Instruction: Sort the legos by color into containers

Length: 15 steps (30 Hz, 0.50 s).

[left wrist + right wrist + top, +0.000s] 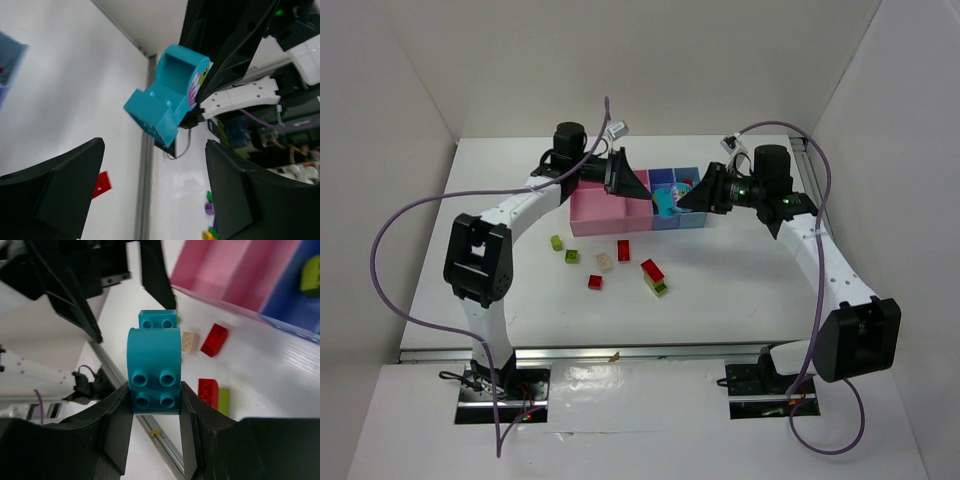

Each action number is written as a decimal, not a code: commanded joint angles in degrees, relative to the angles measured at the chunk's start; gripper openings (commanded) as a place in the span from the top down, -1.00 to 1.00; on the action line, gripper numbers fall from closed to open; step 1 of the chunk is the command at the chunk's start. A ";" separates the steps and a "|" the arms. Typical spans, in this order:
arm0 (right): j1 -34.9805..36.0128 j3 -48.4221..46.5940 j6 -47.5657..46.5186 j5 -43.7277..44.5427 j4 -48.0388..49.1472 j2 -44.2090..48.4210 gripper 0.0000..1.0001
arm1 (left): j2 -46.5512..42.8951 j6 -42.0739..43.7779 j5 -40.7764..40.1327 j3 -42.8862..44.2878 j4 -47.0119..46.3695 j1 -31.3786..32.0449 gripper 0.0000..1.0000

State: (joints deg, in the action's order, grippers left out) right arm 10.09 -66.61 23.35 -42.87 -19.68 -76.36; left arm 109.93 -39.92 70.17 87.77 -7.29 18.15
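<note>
My right gripper (705, 190) is shut on a cyan lego (665, 203) and holds it above the blue end of the containers (600, 228). In the right wrist view the cyan lego (153, 365) is clamped between my right gripper's (155, 400) two fingers. My left gripper (620, 172) is open and empty over the pink bins, facing the cyan lego (167, 95). On the table lie two yellow-green legos (556, 242), a beige one (605, 261), two red ones (623, 249) and a red-and-green stack (654, 277).
The pink bin (235, 265) and blue bin wall (292, 315) show in the right wrist view, with a yellow-green lego (311, 277) inside the blue one. A metal rail (620, 350) runs along the table's near edge. White walls enclose the table.
</note>
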 commanded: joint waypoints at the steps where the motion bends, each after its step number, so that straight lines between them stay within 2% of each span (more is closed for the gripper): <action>1: -0.33 -0.01 2.40 -10.29 7.64 -0.37 0.69 | 2.21 -6.02 6.37 1.27 -13.42 1.45 -0.85; 2: -0.33 -0.01 3.09 -10.91 8.42 -0.37 0.69 | 2.22 -11.35 7.43 0.48 -20.94 1.45 -0.85; 6: -0.33 -0.01 3.10 -10.92 8.96 -0.90 0.69 | 5.82 -24.92 9.90 -0.93 -39.15 2.59 -0.85; 15: -0.33 1.04 5.29 -12.15 12.04 -1.95 0.69 | 11.62 -45.66 13.14 1.17 -63.54 3.12 -0.72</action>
State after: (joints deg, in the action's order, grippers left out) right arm 10.09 -65.95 27.31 -52.97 -12.40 -78.15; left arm 120.55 -76.34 79.72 86.94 -54.92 20.91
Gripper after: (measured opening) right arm 0.444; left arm 0.862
